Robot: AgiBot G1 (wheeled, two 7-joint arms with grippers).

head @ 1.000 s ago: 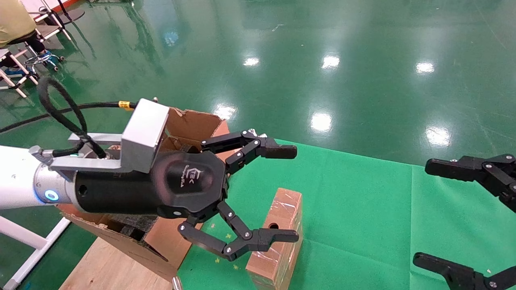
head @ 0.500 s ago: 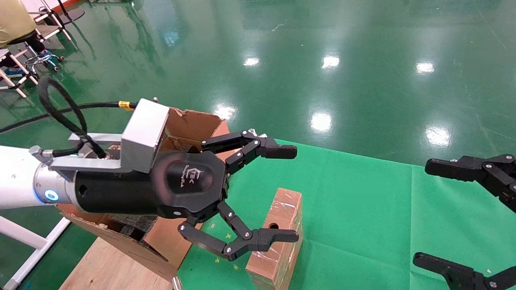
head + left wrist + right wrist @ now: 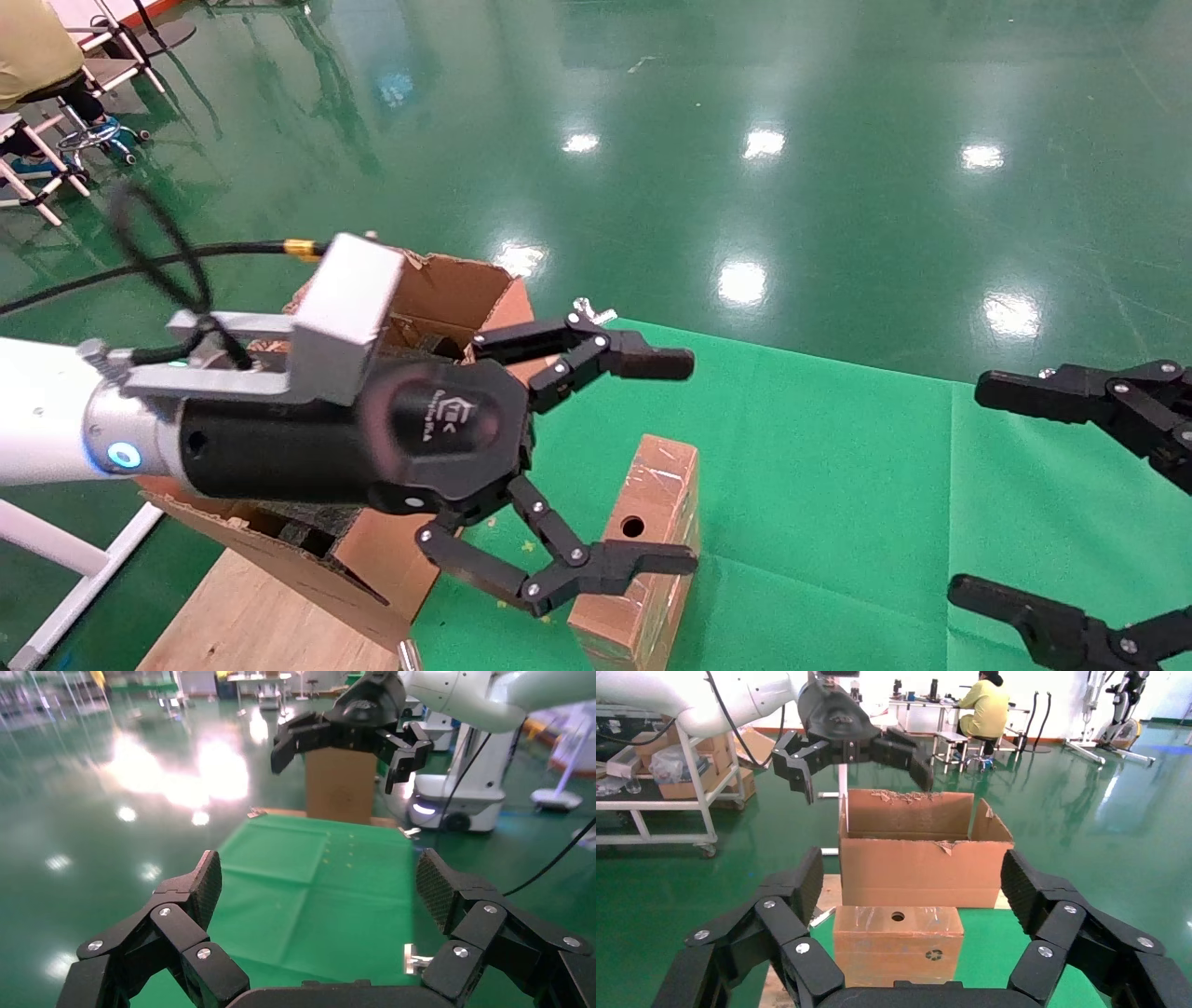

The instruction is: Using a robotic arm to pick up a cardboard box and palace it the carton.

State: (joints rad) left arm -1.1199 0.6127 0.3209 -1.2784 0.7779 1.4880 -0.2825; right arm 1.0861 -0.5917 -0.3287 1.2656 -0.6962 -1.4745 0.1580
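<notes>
cardboard box point(image 3: 643, 550): 1 | carton point(image 3: 438, 289): 1 | pincers: 2 — left pincer point(image 3: 666, 461), right pincer point(image 3: 973, 494)

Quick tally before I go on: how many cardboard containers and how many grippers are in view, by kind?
Small taped cardboard box: 1, standing on the green mat.
Large carton: 1, top open, beside the mat.
Grippers: 2, the left gripper open above the small box, the right gripper open and off to the side.
Total: 4.

Cardboard box point(image 3: 647, 540) free on right side; carton point(image 3: 438, 308) crowds its left.
</notes>
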